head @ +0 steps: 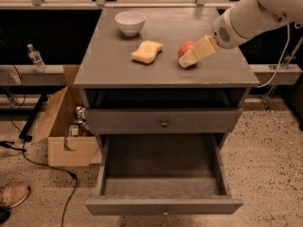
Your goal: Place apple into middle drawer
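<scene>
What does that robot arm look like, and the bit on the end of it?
The arm is a fat, smooth white tube with rounded shapes. Its wrist end has a round patch of small vent holes. The tool, in the air above the apple on the cabinet top, is a pale cream, tapering wedge. No markings show.

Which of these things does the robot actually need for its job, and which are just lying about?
Needed: apple on the cabinet top; gripper, above the apple; middle drawer, pulled open.
Lying about: yellow sponge; white bowl; closed drawer above; cardboard box; water bottle; shoe.
</scene>
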`<action>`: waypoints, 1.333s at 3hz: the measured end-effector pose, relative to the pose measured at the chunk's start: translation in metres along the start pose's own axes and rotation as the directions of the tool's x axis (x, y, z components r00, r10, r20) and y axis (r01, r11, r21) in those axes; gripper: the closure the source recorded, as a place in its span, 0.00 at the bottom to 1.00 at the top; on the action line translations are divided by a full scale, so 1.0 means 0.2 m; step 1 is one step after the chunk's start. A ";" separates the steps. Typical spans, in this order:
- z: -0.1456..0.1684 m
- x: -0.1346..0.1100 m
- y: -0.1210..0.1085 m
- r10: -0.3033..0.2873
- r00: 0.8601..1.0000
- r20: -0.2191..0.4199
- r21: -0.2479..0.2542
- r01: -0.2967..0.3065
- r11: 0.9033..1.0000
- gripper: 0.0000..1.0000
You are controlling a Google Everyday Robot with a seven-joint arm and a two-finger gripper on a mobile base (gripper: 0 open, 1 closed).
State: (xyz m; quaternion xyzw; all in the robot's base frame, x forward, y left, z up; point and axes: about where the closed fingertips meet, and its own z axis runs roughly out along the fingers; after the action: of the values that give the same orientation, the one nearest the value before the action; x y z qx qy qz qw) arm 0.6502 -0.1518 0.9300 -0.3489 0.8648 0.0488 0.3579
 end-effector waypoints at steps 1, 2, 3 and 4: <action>0.00 0.00 0.00 0.000 1.000 0.000 0.000 0.000 1.000 0.00; 0.09 0.01 -0.02 -0.029 1.000 0.000 -0.001 0.029 1.000 0.00; 0.22 -0.01 -0.09 -0.067 0.997 0.029 -0.011 0.068 0.998 0.00; 0.36 -0.04 -0.16 -0.083 0.995 0.055 -0.017 0.084 0.996 0.00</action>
State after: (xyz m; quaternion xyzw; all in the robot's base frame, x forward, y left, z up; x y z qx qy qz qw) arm 0.7171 -0.1461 0.8873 -0.3865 0.8389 0.0517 0.3797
